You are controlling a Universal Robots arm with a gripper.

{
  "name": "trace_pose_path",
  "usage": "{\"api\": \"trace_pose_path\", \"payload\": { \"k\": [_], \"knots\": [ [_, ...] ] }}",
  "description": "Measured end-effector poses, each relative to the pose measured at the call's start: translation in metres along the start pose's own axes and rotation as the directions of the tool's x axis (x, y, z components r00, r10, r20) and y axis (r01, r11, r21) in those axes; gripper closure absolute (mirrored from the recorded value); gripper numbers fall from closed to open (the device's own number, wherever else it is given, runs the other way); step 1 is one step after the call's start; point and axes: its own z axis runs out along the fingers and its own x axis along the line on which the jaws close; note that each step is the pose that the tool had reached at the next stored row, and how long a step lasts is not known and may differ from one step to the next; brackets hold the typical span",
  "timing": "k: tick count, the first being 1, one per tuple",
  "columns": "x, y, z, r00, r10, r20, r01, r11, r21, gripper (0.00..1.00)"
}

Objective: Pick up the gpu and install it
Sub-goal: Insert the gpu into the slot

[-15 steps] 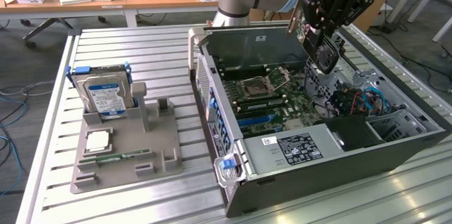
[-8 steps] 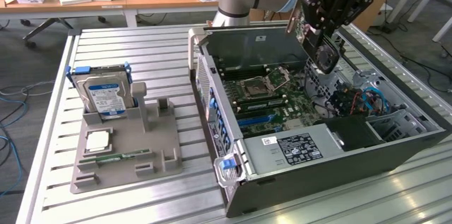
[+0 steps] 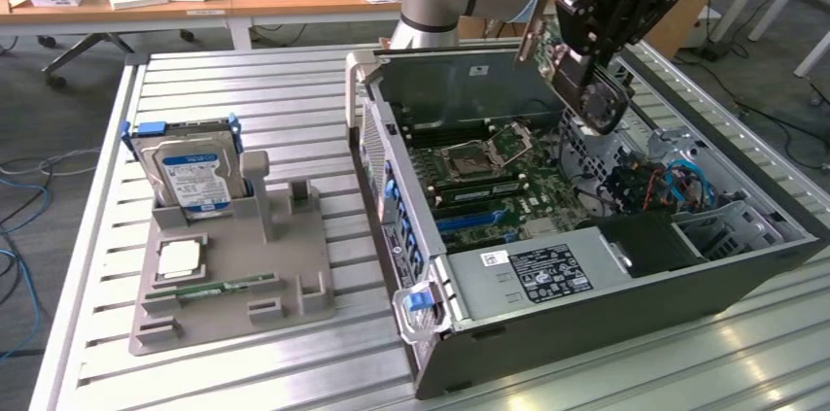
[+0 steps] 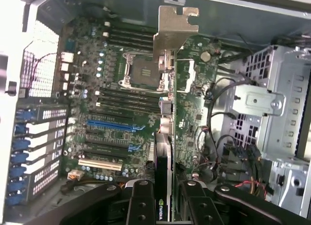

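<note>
While the black two-fingered tool (image 3: 580,66) hung over the open dark grey computer case (image 3: 623,304), we saw its jaws partway closed and clamped on the gpu (image 3: 600,105), a thin green circuit card with a black cooler block and a long silver end bracket. We judged the pick-up done. The card was clear of the grey plastic parts holder (image 3: 233,265) on the slatted metal bench (image 3: 259,81). On that holder the boxy silver hard drive with a blue-and-white label (image 3: 194,173) stood upright and the narrow green memory stick (image 3: 221,287) lay flat.

From the wrist we saw the card (image 4: 165,113) edge-on between the fingers of the tool (image 4: 164,205), with its bracket at the end away from them. It hung above the green motherboard (image 4: 121,89), apart from it. The long blue expansion slot (image 4: 109,124) lay empty, off to one side of the card's edge. We took the install as not yet made, since the card was in the air and seated in no slot.
</note>
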Motion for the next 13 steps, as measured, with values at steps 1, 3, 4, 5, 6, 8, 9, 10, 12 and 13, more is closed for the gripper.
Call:
{"api": "trace_pose_path", "payload": {
  "k": [1, 3, 4, 5, 6, 8, 9, 10, 12, 13],
  "knots": [
    [0.0000, 0.0000, 0.0001, 0.9999, -0.017, -0.0005, 0.017, 0.9999, -0.0002, 0.74],
    [0.0001, 0.0000, 0.0003, 0.9987, -0.051, -0.0015, 0.051, 0.9987, -0.0004, 0.74],
    [0.0001, 0.0000, 0.0004, 0.9977, -0.068, -0.0021, 0.068, 0.9977, -0.0005, 0.74],
    [0.0002, 0.0000, 0.0005, 0.9965, -0.084, -0.0026, 0.084, 0.9965, -0.0006, 0.74],
    [0.0002, 0.0000, 0.0006, 0.9950, -0.100, -0.0032, 0.100, 0.9950, -0.0005, 0.74],
    [0.0003, 0.0000, 0.0008, 0.9911, -0.133, -0.0043, 0.133, 0.9911, -0.0004, 0.74],
    [0.0004, 0.0000, 0.0009, 0.9888, -0.149, -0.0048, 0.149, 0.9888, -0.0004, 0.74],
    [0.0004, 0.0000, 0.0009, 0.9862, -0.165, -0.0054, 0.165, 0.9862, -0.0003, 0.74],
    [0.0005, 0.0001, 0.0011, 0.9805, -0.197, -0.0066, 0.197, 0.9805, -0.0001, 0.74],
    [0.0006, 0.0001, 0.0011, 0.9773, -0.212, -0.0072, 0.212, 0.9773, -0.0001, 0.74]
  ]
}}
